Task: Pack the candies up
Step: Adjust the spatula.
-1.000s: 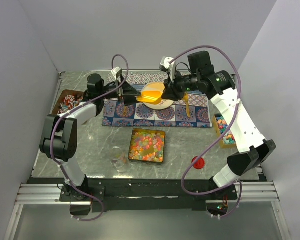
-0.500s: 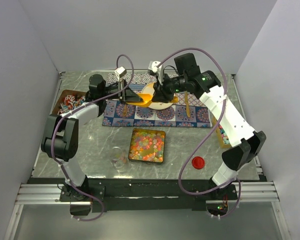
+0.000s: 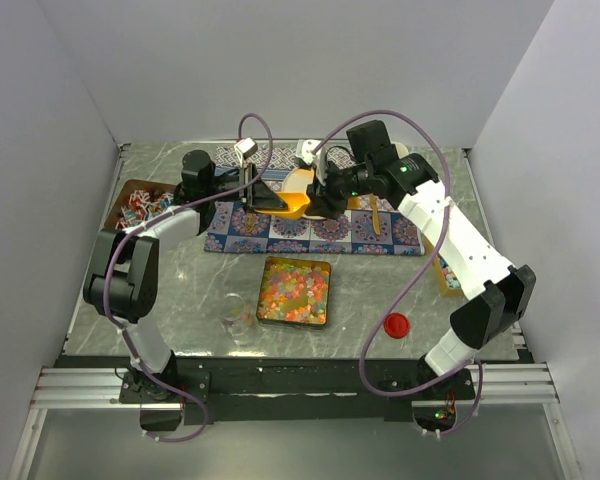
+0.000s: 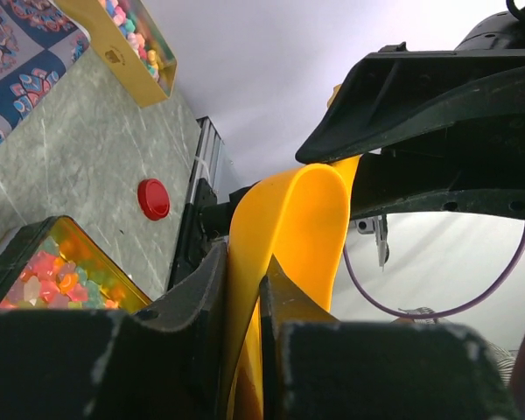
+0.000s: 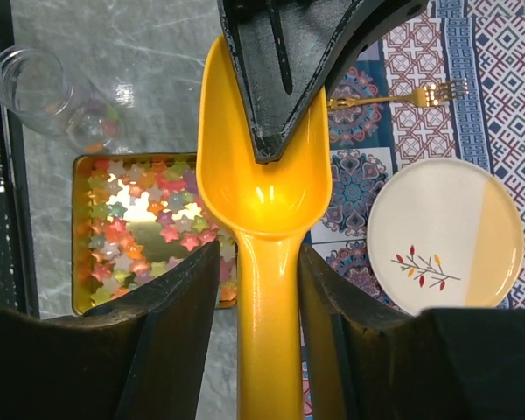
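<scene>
Grey marble tabletop [image 3: 180,290] under plain white walls, with a patterned mat [image 3: 280,235] laid across the back of it. Above that mat I have the yellow scoop [image 5: 262,188] in the air between both arms. My left end effector [image 4: 245,297] is pinched shut on the thin wall of the scoop's bowl. The handle runs between the fingers of my right end effector [image 5: 258,254], and a sliver of the scene below shows along one side of it. I read that side as slack rather than clamped.

The candies [image 3: 292,290] lie heaped in a shallow square tin [image 3: 295,260] in the middle of the tabletop, nearer my bases than the mat. They are small glossy pieces in pink, orange, yellow and green. The glass jar [image 3: 238,320] stands just beside the tin's near-left corner. It looks almost empty, and I cannot tell whether the bit of colour at its bottom is candy or a reflection. Its red lid [image 3: 396,324] lies apart on the right, so the jar is open.

By my judgement the packing has hardly begun. The scoop's bowl is bare and the tin looks full. What remains is nearly everything: settle the scoop in one end effector, dip it into the tin, carry loads over to the jar, and put the lid on.
</scene>
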Controlling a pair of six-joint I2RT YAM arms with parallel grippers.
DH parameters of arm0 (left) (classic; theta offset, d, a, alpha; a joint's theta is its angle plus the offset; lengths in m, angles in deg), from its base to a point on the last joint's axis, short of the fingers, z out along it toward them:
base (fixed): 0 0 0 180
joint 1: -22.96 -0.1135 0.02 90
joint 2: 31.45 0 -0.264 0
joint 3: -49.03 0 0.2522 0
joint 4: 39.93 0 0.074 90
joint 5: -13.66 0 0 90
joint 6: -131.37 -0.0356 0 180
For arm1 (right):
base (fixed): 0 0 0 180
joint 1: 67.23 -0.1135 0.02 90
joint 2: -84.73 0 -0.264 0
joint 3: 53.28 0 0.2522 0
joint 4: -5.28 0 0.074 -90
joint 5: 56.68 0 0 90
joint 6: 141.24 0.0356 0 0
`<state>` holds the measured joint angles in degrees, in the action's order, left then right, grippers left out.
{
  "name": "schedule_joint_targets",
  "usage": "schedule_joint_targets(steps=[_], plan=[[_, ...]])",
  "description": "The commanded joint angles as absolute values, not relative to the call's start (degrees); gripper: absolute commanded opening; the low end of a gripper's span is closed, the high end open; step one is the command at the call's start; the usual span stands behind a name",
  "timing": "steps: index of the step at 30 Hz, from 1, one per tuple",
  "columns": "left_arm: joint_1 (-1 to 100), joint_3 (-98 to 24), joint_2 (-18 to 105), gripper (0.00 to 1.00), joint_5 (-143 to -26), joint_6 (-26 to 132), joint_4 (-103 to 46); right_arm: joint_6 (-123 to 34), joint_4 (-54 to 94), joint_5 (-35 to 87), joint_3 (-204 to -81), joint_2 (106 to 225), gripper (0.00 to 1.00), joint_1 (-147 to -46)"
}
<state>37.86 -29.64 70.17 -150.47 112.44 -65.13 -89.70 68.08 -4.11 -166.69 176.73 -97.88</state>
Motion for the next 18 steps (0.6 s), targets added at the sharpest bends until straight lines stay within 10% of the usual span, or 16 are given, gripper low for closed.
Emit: schedule_joint_targets(steps=[1,18], plan=[[38.08,-31.18,67.86,0.01,-150.87,113.71,-68.79,-91.06,68.79,-3.06,-164.33,174.99,0.48,-98.43],[37.81,-33.03,66.72,0.01,-152.02,104.57,-58.51,-97.65,78.71,1.68,-168.54,177.71,0.42,-97.47]])
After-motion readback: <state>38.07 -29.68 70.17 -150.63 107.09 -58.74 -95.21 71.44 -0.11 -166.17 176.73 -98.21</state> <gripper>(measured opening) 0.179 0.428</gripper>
